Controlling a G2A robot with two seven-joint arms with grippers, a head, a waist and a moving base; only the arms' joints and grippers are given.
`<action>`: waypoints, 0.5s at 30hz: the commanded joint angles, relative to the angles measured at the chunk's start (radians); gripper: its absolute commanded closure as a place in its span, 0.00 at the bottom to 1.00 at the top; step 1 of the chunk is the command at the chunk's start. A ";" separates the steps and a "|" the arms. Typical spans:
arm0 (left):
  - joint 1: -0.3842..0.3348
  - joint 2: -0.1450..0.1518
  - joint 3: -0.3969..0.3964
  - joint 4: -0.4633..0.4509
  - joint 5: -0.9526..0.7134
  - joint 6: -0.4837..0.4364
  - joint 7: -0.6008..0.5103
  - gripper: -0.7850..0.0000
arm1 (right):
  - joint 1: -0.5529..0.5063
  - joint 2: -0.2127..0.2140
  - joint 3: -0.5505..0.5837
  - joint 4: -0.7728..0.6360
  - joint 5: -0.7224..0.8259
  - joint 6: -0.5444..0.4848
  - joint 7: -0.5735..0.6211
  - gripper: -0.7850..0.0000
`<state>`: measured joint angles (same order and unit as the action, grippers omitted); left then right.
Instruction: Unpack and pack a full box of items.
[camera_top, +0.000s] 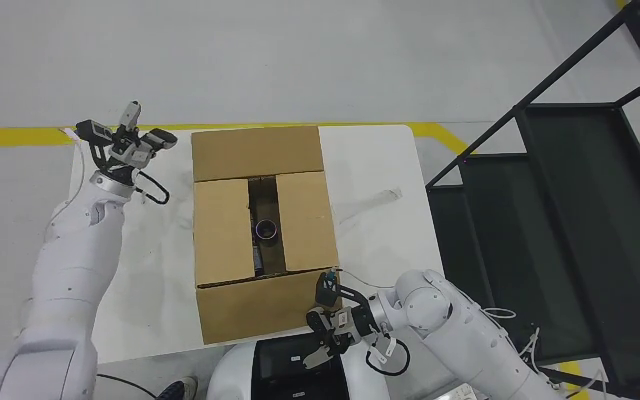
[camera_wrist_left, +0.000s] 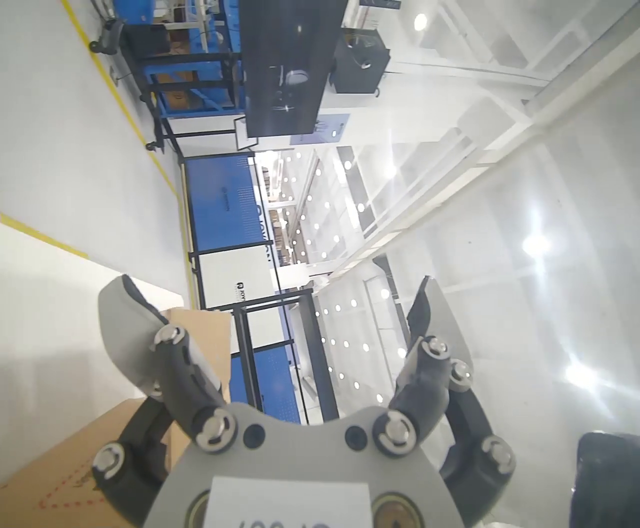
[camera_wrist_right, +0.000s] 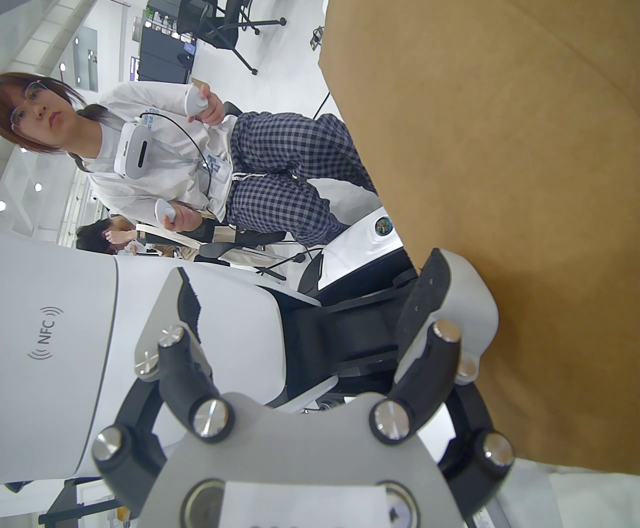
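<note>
Top view: the cardboard box (camera_top: 222, 232) stands in the middle of the white table (camera_top: 375, 170). Its far and near flaps lie spread outward; its two side flaps are folded in over the opening, with a narrow gap between them. Through the gap a dark round item (camera_top: 266, 230) shows inside the box.

My left end effector (camera_top: 125, 135) is held beside the box's far left corner, apart from the cardboard. Left wrist view: its fingers stand wide (camera_wrist_left: 275, 300) with nothing between them, and a corner of the box (camera_wrist_left: 75, 460) lies below.

My right end effector (camera_top: 320, 320) is at the near right corner of the box, by the near flap. Right wrist view: it too is spread wide (camera_wrist_right: 310, 280) and empty. One finger (camera_wrist_right: 450, 300) lies just beside the brown flap (camera_wrist_right: 500, 175); whether they touch I cannot tell.
</note>
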<state>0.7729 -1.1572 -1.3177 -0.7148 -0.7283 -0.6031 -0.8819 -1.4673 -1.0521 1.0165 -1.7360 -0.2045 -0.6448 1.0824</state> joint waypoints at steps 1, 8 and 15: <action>0.056 0.016 -0.041 -0.075 -0.010 0.010 -0.028 0.00 | 0.000 0.000 0.000 0.000 0.000 0.000 0.000 0.00; 0.277 0.071 -0.176 -0.346 0.046 0.135 -0.114 0.00 | 0.000 0.000 0.000 0.000 0.000 0.000 0.000 0.00; 0.461 0.101 -0.296 -0.514 0.029 0.184 -0.191 0.00 | 0.000 0.000 0.000 0.000 0.000 0.000 0.000 0.00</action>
<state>1.2081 -1.0585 -1.5987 -1.2138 -0.6833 -0.4238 -1.0574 -1.4673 -1.0521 1.0165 -1.7360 -0.2045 -0.6448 1.0824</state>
